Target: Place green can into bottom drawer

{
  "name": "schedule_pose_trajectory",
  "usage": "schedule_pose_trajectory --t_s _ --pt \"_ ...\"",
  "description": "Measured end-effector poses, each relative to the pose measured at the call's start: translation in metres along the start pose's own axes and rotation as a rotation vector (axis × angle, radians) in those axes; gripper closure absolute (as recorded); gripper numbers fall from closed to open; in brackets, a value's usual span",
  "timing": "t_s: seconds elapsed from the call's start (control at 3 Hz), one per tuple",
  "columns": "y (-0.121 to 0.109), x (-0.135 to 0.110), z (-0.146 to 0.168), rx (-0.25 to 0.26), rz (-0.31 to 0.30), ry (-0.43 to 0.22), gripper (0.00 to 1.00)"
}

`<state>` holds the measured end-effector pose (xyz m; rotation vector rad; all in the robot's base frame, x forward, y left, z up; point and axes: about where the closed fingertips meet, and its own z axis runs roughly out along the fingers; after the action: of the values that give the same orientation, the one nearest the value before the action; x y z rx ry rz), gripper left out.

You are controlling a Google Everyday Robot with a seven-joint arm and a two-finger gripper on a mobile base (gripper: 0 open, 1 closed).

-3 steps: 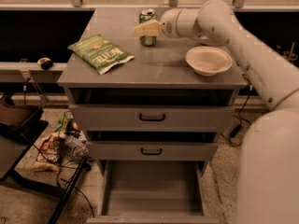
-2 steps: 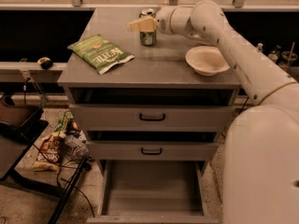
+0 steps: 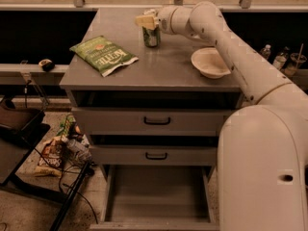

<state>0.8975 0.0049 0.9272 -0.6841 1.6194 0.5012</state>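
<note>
Standing upright near the far edge of the counter (image 3: 163, 78), roughly midway along that edge, you have the green can (image 3: 151, 37): one item, small and cylindrical, with its top hidden behind the gripper. It is on the counter, not in any drawer.

Gripper (image 3: 146, 21): one, pale yellow at the tip, reaching in level from the right at the upper part of the can and overlapping its upper rim. You cannot tell whether it is open, closed or gripping the can (the point of contact is hidden from this angle).

Arm (image 3: 231, 47): white, reaching to the gripper from the right and passing over the counter's far right corner.

Chip bag (image 3: 103, 56): one, flat and green, lying at an angle toward the left edge of the counter, well apart from the can.

Bowl (image 3: 210, 62): one, pale and shallow, sitting toward the right edge of the counter, just beside the arm as you see it.

Top drawer (image 3: 120, 121) and middle drawer (image 3: 120, 155): grey fronts below the counter's front edge, each with a black handle at its centre.

Bottom drawer (image 3: 156, 191): pulled out toward you below the other two, its flat grey floor on show.

Robot body (image 3: 262, 167): a large white mass (filling the lower right of your view) beside the drawers.

Floor clutter (image 3: 57, 153): wrappers and dark cables on the ground to the left of the cabinet.
</note>
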Motion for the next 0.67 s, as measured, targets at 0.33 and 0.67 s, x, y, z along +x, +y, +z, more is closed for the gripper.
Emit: schedule_pose_trajectory --t_s 0.33,0.67 --pt "-0.0004 0.0004 0.0004 0.002 0.0 0.001 0.65" --pt "-0.0004 0.0003 0.0004 0.002 0.0 0.001 0.88"
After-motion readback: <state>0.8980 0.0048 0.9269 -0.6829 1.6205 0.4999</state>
